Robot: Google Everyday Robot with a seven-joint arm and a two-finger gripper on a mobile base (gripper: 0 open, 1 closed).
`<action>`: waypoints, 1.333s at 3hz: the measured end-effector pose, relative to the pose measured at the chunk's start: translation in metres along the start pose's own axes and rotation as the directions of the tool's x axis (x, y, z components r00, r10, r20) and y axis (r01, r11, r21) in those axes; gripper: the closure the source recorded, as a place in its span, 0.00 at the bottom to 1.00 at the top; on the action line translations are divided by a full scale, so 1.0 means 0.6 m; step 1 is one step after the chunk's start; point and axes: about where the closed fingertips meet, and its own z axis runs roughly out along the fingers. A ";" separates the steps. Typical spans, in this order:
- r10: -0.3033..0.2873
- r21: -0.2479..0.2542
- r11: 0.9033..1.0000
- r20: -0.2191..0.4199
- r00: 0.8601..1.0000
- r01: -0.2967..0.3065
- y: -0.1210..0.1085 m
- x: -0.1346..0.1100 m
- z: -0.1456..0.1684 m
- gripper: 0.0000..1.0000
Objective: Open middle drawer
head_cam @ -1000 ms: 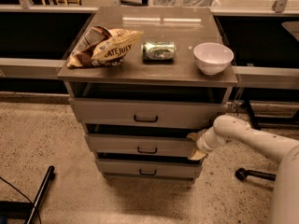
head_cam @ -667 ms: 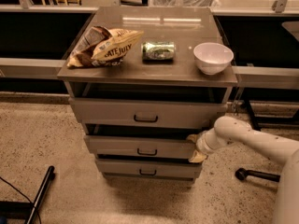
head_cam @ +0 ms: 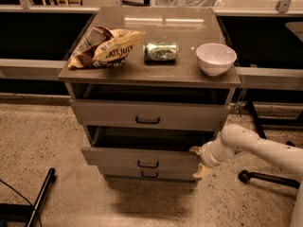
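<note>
The grey cabinet (head_cam: 75, 74) has three stacked drawers. The middle drawer (head_cam: 118, 156), with a small black bar handle (head_cam: 147, 164), is pulled out, and its plain grey inside shows. My gripper (head_cam: 198, 161) is at the right end of the drawer's front. One pale fingertip (head_cam: 194, 149) sits over the top edge and the other out in front of the drawer, the gripper part open. The top drawer (head_cam: 109, 113) stands slightly out. Only a strip of the bottom drawer (head_cam: 123, 173) shows under the middle one.
On the cabinet top lie a chip bag (head_cam: 106, 47), a green can (head_cam: 160, 51) on its side and a white bowl (head_cam: 216, 57). A black chair base (head_cam: 265, 176) stands on the floor at the right. A black bar (head_cam: 40, 197) lies at the lower left.
The middle drawer has slid further out toward the camera. My gripper has moved with it, down in the view, still at the drawer's right end.
</note>
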 end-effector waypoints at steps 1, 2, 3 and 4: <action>-0.019 -0.064 0.998 -0.002 1.000 0.019 0.051 -0.012 -0.001 0.40; -0.054 -0.121 0.991 -0.002 0.999 0.053 0.114 -0.040 -0.020 0.45; -0.074 -0.140 0.988 -0.004 0.997 0.073 0.143 -0.055 -0.037 0.47; -0.105 -0.134 0.986 -0.011 0.994 0.102 0.151 -0.072 -0.059 0.49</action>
